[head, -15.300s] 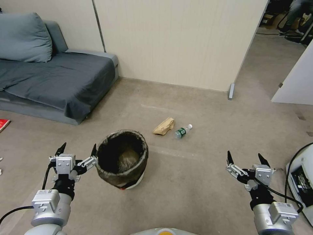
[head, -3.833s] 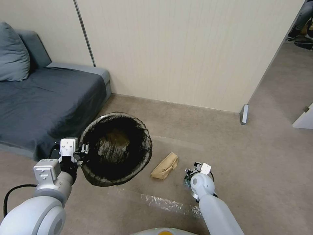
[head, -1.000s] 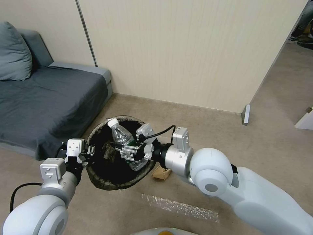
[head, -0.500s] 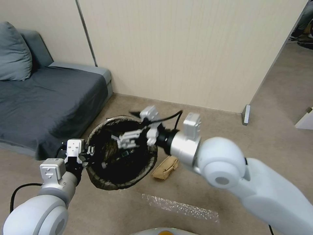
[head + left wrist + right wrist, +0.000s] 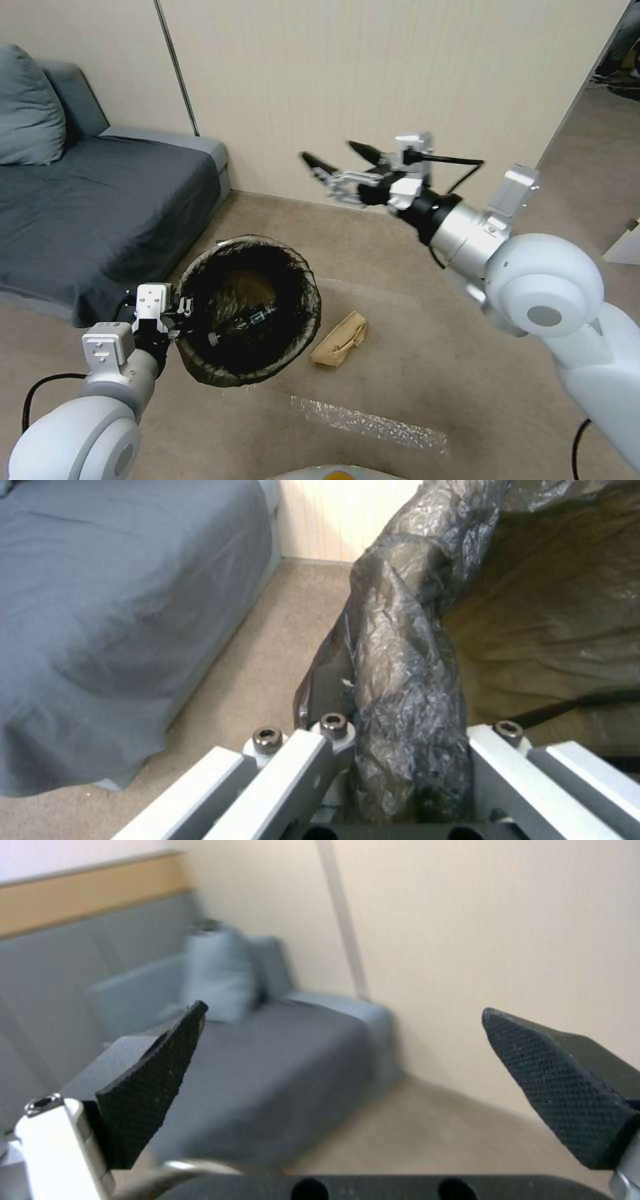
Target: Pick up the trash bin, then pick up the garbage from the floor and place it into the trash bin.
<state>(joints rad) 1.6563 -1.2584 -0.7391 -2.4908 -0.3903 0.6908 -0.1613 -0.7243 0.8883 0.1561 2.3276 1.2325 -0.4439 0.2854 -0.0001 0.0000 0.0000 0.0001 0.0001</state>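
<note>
Bottle (image 5: 250,320) label unreadable inside trash bin (image 5: 200,363).

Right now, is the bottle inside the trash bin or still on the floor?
Inside. The bottle lies at the bottom of the trash bin; the right gripper is open and empty away from it.

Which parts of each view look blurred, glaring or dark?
Head view: the bin interior is deep shadow, and a floor tape strip glints. Left wrist view: the liner shows glossy highlights. Right wrist view: the sofa is soft, while the open right gripper fingers are sharp.
</note>
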